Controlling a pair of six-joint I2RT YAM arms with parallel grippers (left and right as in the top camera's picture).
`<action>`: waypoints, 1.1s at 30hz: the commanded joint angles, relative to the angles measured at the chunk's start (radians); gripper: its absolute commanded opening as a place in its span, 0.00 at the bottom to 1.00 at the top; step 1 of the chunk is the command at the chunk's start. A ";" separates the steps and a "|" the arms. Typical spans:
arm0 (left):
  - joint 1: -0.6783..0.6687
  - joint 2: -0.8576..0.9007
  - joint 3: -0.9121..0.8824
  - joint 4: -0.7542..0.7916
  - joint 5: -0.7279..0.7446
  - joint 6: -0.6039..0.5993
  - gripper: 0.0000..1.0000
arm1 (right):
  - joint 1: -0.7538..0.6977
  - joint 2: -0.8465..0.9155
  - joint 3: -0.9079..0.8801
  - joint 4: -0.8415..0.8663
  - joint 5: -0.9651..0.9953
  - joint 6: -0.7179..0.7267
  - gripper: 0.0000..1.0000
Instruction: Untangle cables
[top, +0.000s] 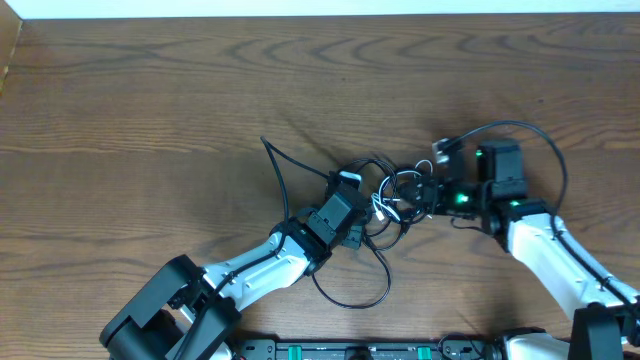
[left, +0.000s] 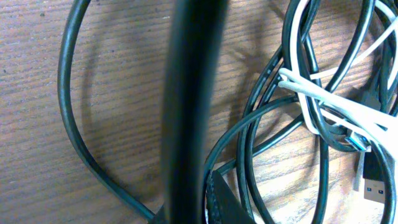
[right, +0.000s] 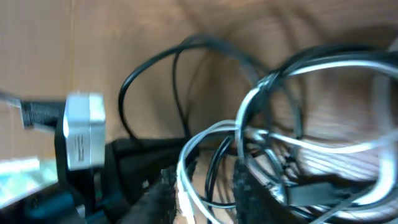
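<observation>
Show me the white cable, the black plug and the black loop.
White cable (left: 336, 102), left wrist view, knotted middle.
Black plug (left: 379, 168), left wrist view, black body.
Black loop (left: 63, 106), left wrist view, left curve.

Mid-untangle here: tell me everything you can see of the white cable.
The white cable is a thin, smooth, plastic-looking cord inside the tangle lying on the wooden table. The left wrist view shows it coming down from the top, then several strands crossing and wrapping tightly around the black cables, touching them. The right wrist view shows blurred white loops. Its ends cannot be made out.
</observation>
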 joint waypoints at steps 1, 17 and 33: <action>0.000 0.005 0.013 -0.009 -0.017 -0.009 0.08 | 0.058 0.001 0.008 -0.001 0.008 -0.047 0.33; 0.000 0.005 0.013 -0.010 -0.017 -0.008 0.08 | 0.246 0.003 0.008 -0.209 0.240 -0.054 0.01; 0.000 0.005 0.013 -0.010 -0.018 -0.008 0.07 | 0.227 -0.025 0.034 -0.422 0.240 -0.121 0.04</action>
